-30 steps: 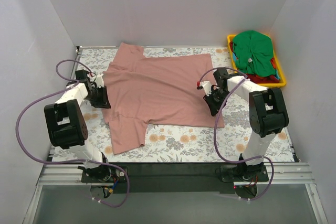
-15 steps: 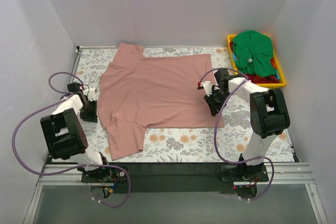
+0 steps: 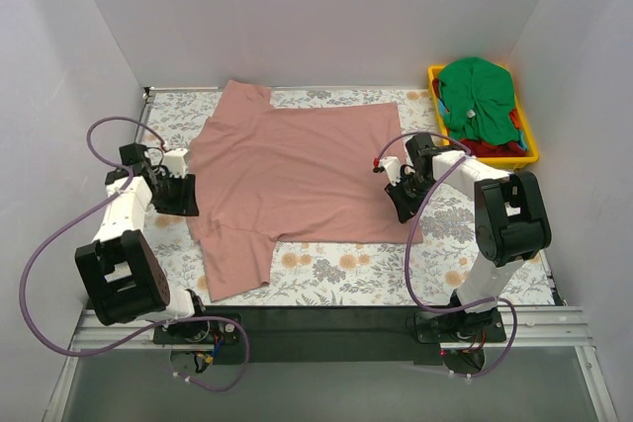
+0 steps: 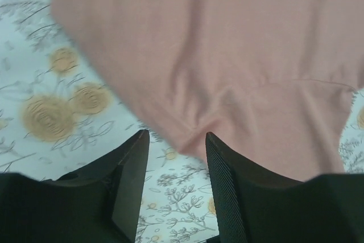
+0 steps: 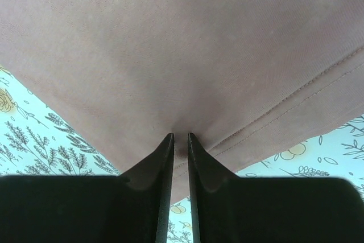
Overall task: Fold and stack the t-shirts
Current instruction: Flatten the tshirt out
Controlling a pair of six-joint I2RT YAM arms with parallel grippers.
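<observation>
The yellow bin (image 3: 525, 157), off the pink t-shirt's (image 3: 297, 170) far right corner, holds a green t-shirt (image 3: 477, 94) over red cloth (image 3: 485, 148). The pink t-shirt lies spread flat, with bare tabletop (image 3: 336, 274) along its near edge. The wrist views tell me more: my left end effector (image 4: 176, 157) stands open at its left edge, gripping nothing, and my right end effector (image 5: 181, 140) pinches its right hem.

Counts: 1 dusty pink cloth t-shirt (image 3: 297, 170). 1 bright green cloth t-shirt (image 3: 477, 91). Red cloth (image 3: 492, 148) beneath it, piece count unclear. 1 yellow plastic bin (image 3: 531, 140). 1 floral-print counter cover (image 3: 341, 269). 2 black two-finger tools: left tool (image 3: 190, 195), right tool (image 3: 402, 207).
</observation>
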